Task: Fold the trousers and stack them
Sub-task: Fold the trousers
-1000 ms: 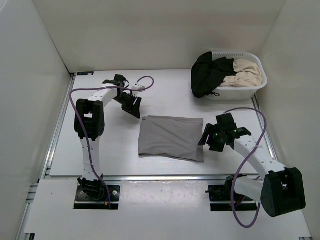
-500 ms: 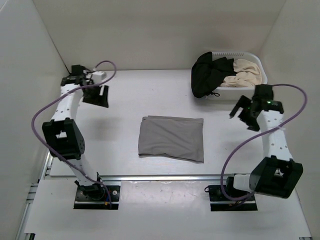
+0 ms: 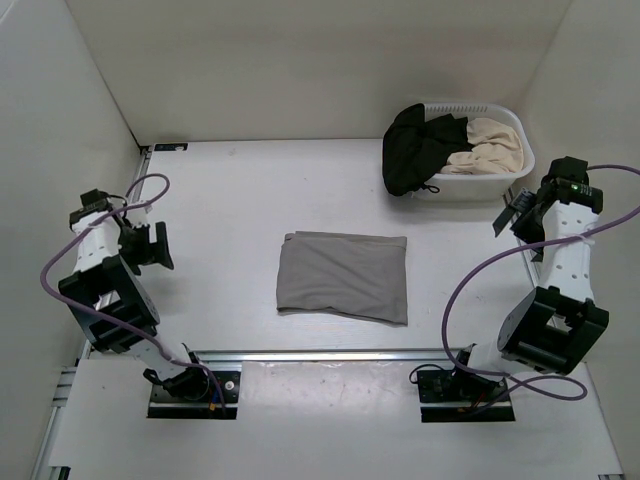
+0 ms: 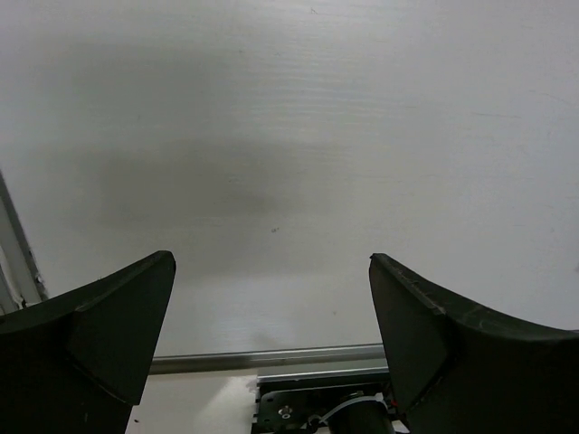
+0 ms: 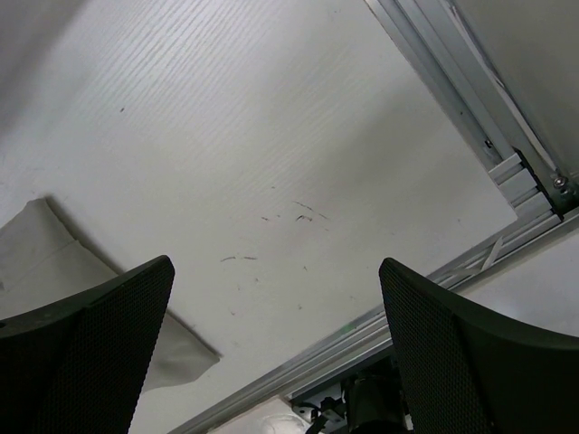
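Observation:
The grey trousers point(image 3: 343, 276) lie folded into a flat rectangle in the middle of the table; a corner of them also shows at the left of the right wrist view point(image 5: 54, 262). My left gripper point(image 3: 155, 246) is far left of them, by the table's left edge, open and empty over bare table point(image 4: 271, 298). My right gripper point(image 3: 512, 213) is far right of them, near the basket, open and empty point(image 5: 276, 307).
A white basket point(image 3: 500, 172) at the back right holds a black garment point(image 3: 415, 148) hanging over its rim and a beige garment point(image 3: 490, 143). Metal rails run along the table's left point(image 3: 115, 240), right point(image 5: 470, 117) and near edges point(image 3: 320, 355). White walls enclose the table.
Both arms have pulled away from the folded trousers: the left swung out to the left edge, the right out to the right edge. The trousers have not moved.

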You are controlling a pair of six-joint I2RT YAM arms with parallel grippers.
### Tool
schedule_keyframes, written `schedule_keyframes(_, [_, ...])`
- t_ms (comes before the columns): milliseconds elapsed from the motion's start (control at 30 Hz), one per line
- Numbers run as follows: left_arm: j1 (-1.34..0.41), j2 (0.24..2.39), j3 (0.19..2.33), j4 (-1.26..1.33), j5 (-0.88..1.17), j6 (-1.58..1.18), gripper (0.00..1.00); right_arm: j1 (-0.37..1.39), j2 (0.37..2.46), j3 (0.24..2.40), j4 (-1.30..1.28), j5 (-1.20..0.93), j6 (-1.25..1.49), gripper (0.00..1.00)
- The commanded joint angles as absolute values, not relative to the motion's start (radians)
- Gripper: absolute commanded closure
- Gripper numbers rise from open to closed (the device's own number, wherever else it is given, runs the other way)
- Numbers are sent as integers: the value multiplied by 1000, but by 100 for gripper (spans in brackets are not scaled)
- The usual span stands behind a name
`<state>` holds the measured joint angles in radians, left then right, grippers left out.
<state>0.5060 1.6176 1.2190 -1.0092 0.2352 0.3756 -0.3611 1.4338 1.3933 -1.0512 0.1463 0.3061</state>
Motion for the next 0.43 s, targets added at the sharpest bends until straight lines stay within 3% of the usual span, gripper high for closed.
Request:
schedule_keyframes(0, [522,1539,1215,-989,265,397,0,-360,1427,1411,-1074,104,285,1])
schedule_keyframes(400, [522,1539,1224,-999,305,397,0,-360,1362,1368,-1045,127,275,1])
